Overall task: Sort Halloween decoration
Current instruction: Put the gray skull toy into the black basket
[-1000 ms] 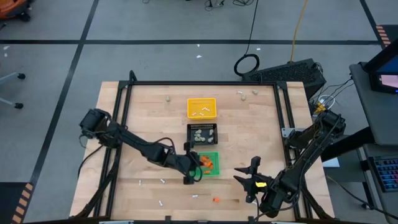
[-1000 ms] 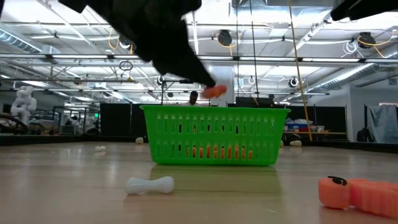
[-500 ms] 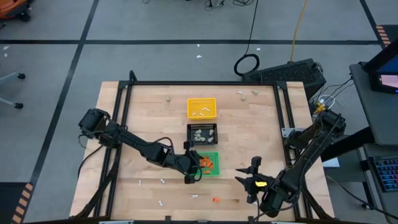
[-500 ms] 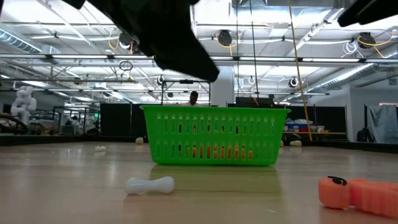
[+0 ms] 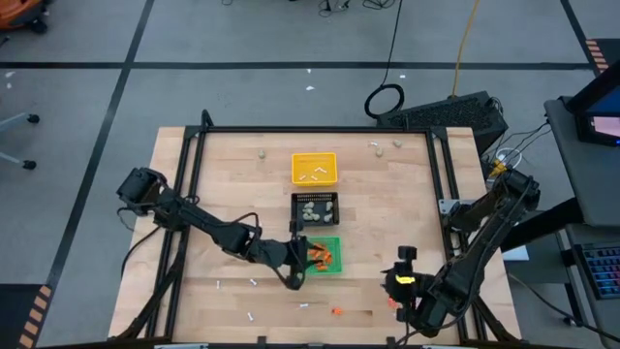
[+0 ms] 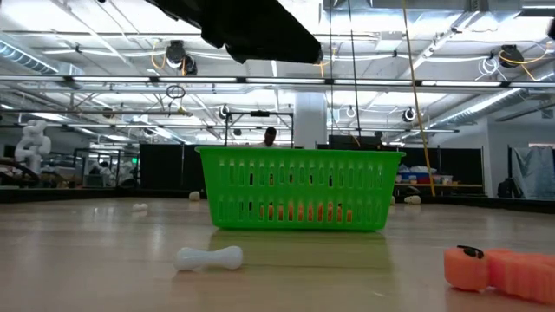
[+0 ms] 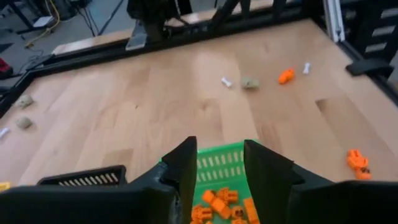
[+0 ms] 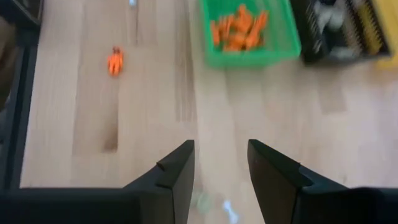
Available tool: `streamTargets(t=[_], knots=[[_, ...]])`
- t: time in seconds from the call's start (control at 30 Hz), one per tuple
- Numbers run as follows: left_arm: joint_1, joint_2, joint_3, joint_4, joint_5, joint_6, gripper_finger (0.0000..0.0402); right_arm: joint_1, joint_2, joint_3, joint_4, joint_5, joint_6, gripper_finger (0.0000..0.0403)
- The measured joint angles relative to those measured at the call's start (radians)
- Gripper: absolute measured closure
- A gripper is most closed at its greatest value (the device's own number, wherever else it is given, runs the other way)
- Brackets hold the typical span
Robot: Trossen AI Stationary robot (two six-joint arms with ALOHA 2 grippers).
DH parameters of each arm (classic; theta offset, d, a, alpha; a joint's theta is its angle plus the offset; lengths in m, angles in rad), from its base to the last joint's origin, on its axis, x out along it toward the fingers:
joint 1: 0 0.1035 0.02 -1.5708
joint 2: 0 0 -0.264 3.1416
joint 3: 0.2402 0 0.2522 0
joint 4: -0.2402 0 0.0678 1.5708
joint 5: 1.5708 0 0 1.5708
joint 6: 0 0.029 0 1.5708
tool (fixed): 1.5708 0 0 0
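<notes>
Small orange plastic decoration bits point(image 7: 219, 204) lie piled inside the green slotted plastic basket point(image 5: 325, 254); another orange bit point(image 5: 336, 311) rests on the wooden table near it. The left gripper point(image 7: 219, 163) hangs over that basket, fingers apart and empty. The right gripper point(image 8: 221, 163), well apart from the basket, also stands parted with nothing between its fingers.

A robotics lab in an industrial hall. The wooden table point(image 5: 232, 184) stands in a black metal frame point(image 5: 310, 129) on a grey floor point(image 5: 242, 87) marked with dark tape lines. Behind the table, the low view shows exposed ceiling trusses point(image 6: 104, 82), hanging cables point(image 6: 414, 78), black partitions point(image 6: 165, 165) and a white robot figure point(image 6: 33, 143). Beside the table, a workstation point(image 5: 586, 145) carries a monitor.
</notes>
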Motion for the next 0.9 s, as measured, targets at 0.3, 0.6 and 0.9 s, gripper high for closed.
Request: streamTargets(t=[0.3, 0.6, 0.9], knots=[[0.004, -0.01, -0.093, 0.21, 0.003, 0.012, 0.0318, -0.004, 0.0, 0.0, -0.123, -0.272, 0.221, 0.0266], [0.006, -0.055, -0.128, 0.252, 0.007, -0.034, 0.0342, 0.002, 0.0, -0.009, -0.192, -0.308, 0.338, 0.0258], [0.0, -0.188, -0.218, 0.246, 0.055, -0.019, 0.0354, -0.013, 0.0, -0.136, -0.113, -0.292, 0.299, 0.0231]])
